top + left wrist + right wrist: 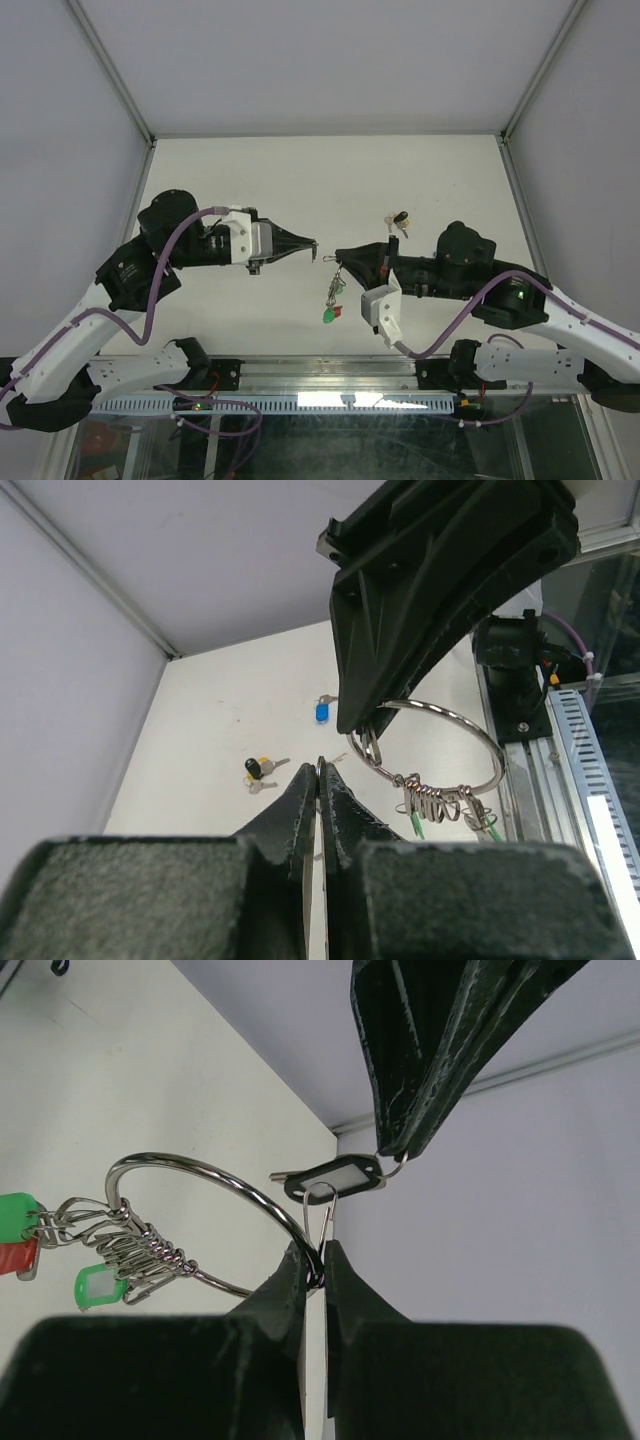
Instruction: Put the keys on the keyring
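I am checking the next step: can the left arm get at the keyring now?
Probably yes. The right end effector holds the keyring just before the left end effector, which grips a black-framed key tag; nothing stands between them.

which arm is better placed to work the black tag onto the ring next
Left. The left gripper pinches the black-framed key tag, which is not yet on the thin silver wire keyring. The right gripper is shut on that ring, steadying it.

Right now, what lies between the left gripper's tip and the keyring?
A black key tag hangs from the left gripper, with open space between it and the keyring. The right wrist view shows this.
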`<state>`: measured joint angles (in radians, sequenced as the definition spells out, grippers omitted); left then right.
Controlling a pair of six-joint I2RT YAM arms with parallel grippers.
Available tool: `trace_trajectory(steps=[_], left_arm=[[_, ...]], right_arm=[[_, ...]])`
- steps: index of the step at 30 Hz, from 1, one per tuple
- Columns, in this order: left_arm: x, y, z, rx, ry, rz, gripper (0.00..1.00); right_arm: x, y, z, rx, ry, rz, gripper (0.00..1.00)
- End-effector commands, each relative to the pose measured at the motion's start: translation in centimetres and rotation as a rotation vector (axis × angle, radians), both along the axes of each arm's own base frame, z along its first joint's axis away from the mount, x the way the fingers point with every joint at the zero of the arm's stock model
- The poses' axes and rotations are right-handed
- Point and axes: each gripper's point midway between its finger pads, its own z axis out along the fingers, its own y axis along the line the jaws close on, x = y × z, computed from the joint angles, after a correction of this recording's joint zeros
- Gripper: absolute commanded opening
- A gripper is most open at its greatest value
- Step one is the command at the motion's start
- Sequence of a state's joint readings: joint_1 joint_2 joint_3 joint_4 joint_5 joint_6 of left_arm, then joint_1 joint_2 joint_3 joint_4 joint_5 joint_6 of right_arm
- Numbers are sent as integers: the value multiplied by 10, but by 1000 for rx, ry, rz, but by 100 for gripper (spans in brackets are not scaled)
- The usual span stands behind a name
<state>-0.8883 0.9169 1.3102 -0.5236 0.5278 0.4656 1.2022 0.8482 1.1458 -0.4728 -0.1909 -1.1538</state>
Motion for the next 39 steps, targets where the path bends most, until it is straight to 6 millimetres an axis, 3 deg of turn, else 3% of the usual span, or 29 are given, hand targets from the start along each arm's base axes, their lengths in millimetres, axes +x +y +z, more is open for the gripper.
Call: trace_trajectory(steps=[1, 13, 26, 39], left_arm=[[-7, 0, 11, -4, -26, -52, 0], [-12, -1, 13, 2, -32, -83, 0], [-32, 1, 3, 78, -18, -200, 0], [-32, -3, -5, 133, -27, -239, 0]], right_arm=[[-19, 2, 45, 104, 10, 88, 0], [-34, 10, 40, 31, 150, 158, 0], [-39, 11, 44, -3, 195, 174, 0], [-39, 21, 32, -68, 248, 183, 0]])
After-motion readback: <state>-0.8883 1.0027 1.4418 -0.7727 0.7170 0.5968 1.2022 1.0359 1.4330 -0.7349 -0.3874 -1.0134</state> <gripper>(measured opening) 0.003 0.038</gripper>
